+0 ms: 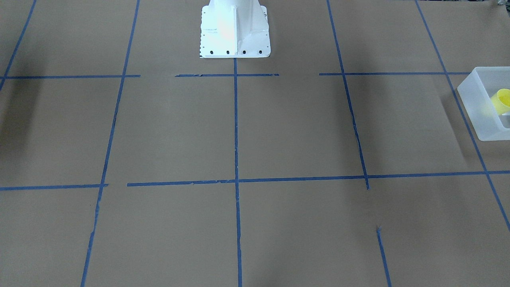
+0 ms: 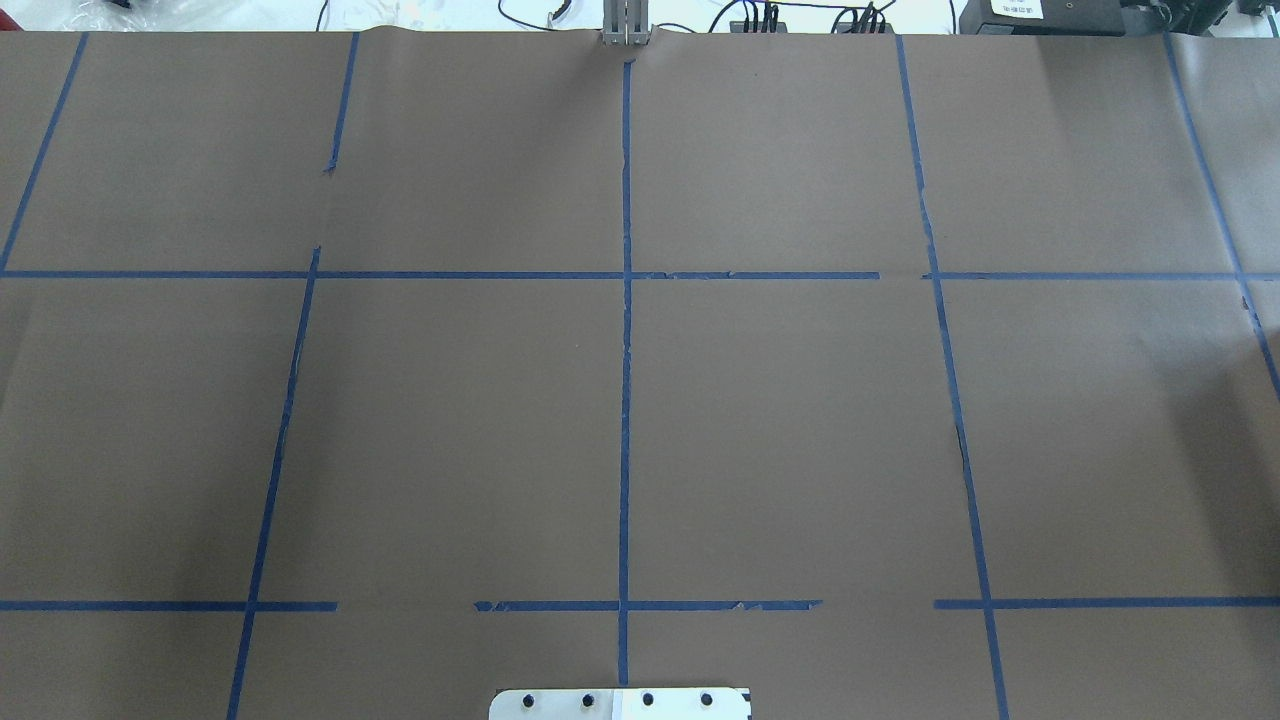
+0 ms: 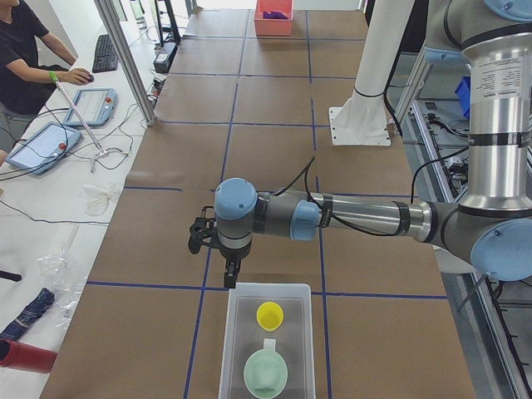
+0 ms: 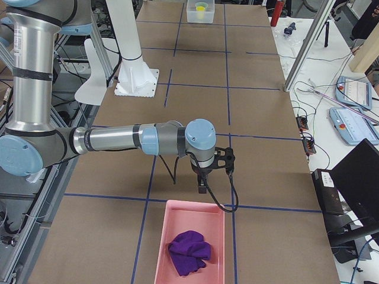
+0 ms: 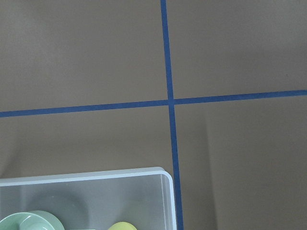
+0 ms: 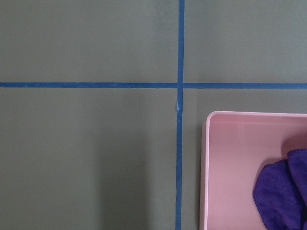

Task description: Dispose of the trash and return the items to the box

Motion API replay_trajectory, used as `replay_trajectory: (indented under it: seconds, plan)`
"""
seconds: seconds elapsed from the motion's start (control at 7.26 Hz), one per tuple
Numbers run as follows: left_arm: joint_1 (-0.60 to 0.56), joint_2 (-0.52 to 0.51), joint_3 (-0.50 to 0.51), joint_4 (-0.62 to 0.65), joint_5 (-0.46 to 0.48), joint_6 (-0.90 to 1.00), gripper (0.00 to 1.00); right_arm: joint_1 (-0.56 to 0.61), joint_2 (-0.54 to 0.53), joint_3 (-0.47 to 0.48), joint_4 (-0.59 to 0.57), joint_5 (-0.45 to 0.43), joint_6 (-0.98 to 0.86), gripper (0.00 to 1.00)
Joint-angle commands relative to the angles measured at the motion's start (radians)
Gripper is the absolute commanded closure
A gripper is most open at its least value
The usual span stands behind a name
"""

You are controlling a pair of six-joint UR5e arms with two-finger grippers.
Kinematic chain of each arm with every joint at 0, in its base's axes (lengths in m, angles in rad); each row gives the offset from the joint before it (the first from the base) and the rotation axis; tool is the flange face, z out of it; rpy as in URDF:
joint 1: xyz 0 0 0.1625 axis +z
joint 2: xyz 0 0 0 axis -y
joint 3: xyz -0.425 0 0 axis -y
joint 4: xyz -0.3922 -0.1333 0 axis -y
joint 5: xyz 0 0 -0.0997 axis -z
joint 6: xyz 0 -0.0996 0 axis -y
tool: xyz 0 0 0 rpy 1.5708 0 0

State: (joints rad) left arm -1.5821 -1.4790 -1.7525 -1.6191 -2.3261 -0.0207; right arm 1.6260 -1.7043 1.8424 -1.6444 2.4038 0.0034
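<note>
The translucent white box [image 3: 233, 336] stands at the table's left end. The yellow cup [image 3: 269, 315] and the mint-green bowl [image 3: 266, 373] lie inside it. The box [image 1: 476, 104] with the cup [image 1: 503, 99] also shows at the right edge of the front-facing view, and its corner [image 5: 100, 174] shows in the left wrist view with the bowl [image 5: 29, 222]. My left gripper [image 3: 230, 271] hangs well above the table beside the box's near wall. My right gripper [image 4: 202, 186] hangs beside a pink bin. Both show only in the side views, so I cannot tell whether they are open or shut.
A pink bin [image 4: 161, 248] with a purple cloth [image 4: 189, 251] in it stands at the table's right end, and also shows in the right wrist view [image 6: 225, 139]. The white robot base [image 1: 235, 32] stands at the table's robot side. An operator [image 3: 25, 58] sits beyond the table.
</note>
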Motion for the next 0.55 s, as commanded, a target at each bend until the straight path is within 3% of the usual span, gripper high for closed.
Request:
replay_trajectory:
  seconds: [0.0,0.41]
  plan:
    - [0.001,0.0,-0.008,0.002,0.001,0.001,0.0,0.0,0.0,0.0,0.0,0.0,0.0,0.0]
    - [-0.021,-0.033,-0.013,0.209,-0.001,0.183,0.0,0.0,-0.001,-0.002,0.0,0.0,-0.002,0.0]
